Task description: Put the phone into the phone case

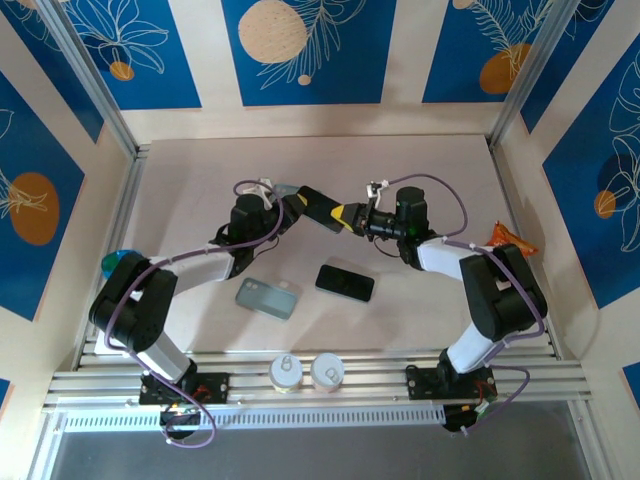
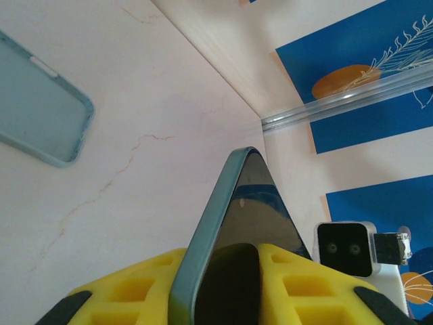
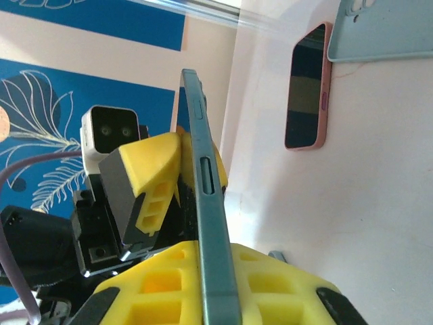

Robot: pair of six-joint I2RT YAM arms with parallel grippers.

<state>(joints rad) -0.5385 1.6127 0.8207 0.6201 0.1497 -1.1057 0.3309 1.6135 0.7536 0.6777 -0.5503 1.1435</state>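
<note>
The phone (image 1: 320, 208), teal-edged with a dark screen, hangs in the air over the middle of the table between both arms. My right gripper (image 3: 218, 271) is shut on one end of the phone (image 3: 203, 176), its yellow fingers tight against both faces. My left gripper (image 2: 223, 271) has the other end of the phone (image 2: 254, 203) between its fingers; whether they still press on it is unclear. The empty grey-teal phone case (image 1: 267, 297) lies flat on the table below my left arm, also seen as the case (image 2: 37, 101) and the case (image 3: 385, 30).
A second phone in a pink case (image 1: 345, 282) lies screen up just right of the empty case. Two white round cups (image 1: 286, 371) (image 1: 327, 371) stand at the near edge. An orange object (image 1: 510, 240) sits by the right wall, a blue-green one (image 1: 118, 262) by the left.
</note>
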